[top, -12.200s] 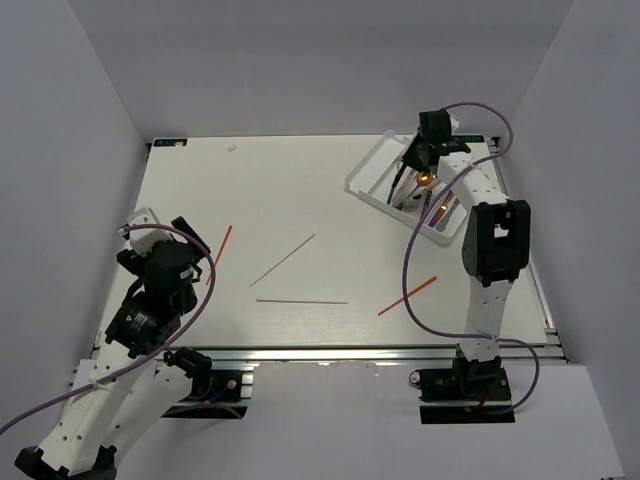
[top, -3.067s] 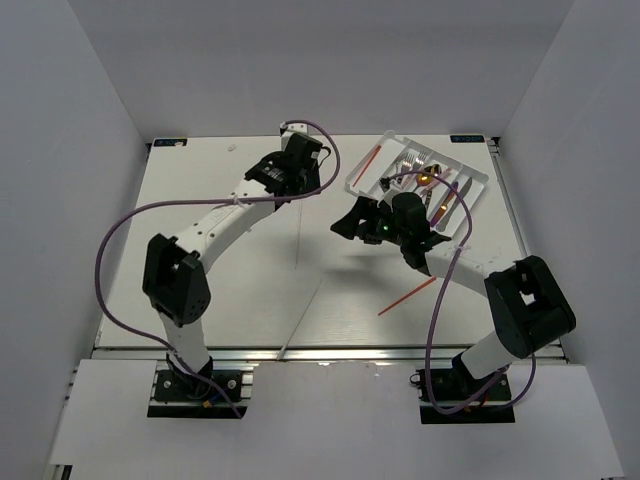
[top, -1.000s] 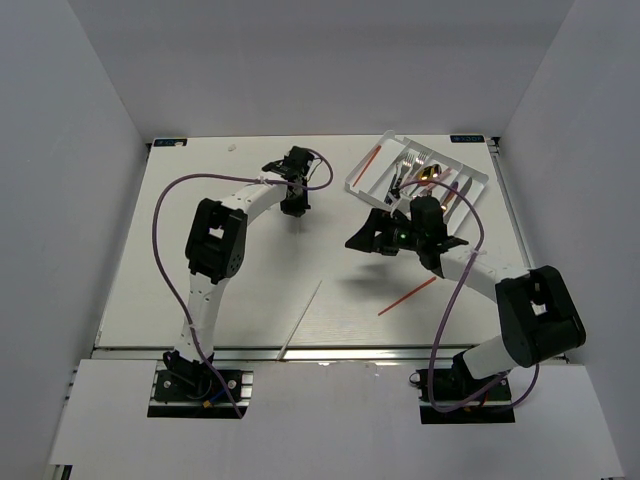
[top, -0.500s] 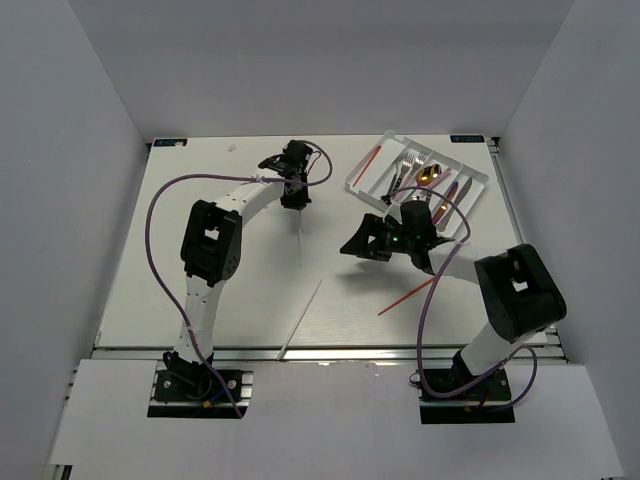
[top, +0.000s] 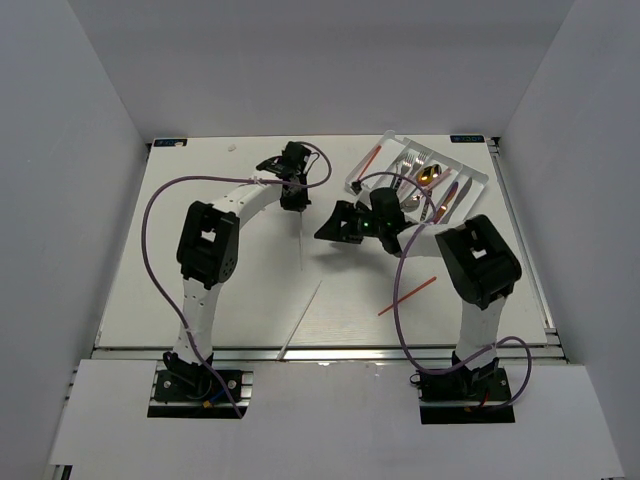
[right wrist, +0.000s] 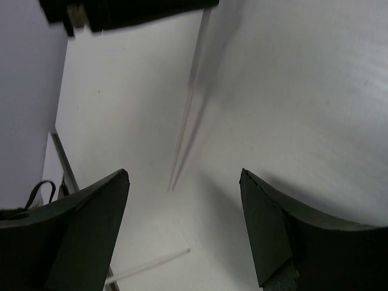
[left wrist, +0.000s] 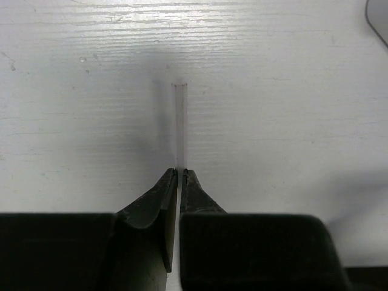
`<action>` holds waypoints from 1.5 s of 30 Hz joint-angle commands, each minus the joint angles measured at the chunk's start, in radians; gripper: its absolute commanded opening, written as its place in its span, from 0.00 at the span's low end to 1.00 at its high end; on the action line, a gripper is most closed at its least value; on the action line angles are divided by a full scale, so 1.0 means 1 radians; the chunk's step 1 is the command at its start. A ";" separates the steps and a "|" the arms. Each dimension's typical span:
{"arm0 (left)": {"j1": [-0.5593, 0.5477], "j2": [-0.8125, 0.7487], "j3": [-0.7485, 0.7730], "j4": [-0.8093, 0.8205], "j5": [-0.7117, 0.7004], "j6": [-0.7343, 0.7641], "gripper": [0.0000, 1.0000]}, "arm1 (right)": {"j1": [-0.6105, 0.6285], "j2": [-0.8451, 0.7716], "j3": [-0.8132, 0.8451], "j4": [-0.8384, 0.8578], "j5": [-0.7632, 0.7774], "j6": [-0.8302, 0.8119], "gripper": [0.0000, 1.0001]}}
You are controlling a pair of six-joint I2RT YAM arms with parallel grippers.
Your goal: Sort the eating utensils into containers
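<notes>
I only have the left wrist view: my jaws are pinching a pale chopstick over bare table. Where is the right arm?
Observer: The right gripper hovers, jaws wide, just right of your pale chopstick, pointed at it.
Operator: And the tray?
Observer: The white tray sits far right, beyond that gripper, with a red chopstick in its left-end compartment.
Operator: Anything loose?
Observer: A loose pale chopstick lies on the table near its front edge, and a loose red chopstick lies to its right.

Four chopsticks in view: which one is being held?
The pale chopstick pinched by the left gripper at mid-table. The other pale chopstick and one red chopstick lie loose on the table; the second red chopstick is at the tray.
</notes>
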 commanded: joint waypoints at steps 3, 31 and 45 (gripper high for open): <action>-0.005 -0.130 -0.024 0.051 0.028 -0.019 0.00 | 0.009 0.109 0.144 0.070 0.072 0.026 0.78; -0.007 -0.245 -0.107 0.111 0.041 -0.039 0.65 | 0.042 0.293 0.210 0.519 -0.060 0.254 0.00; -0.007 -0.716 -0.427 0.048 -0.170 0.094 0.98 | -0.166 0.184 0.434 -0.110 0.208 0.318 0.00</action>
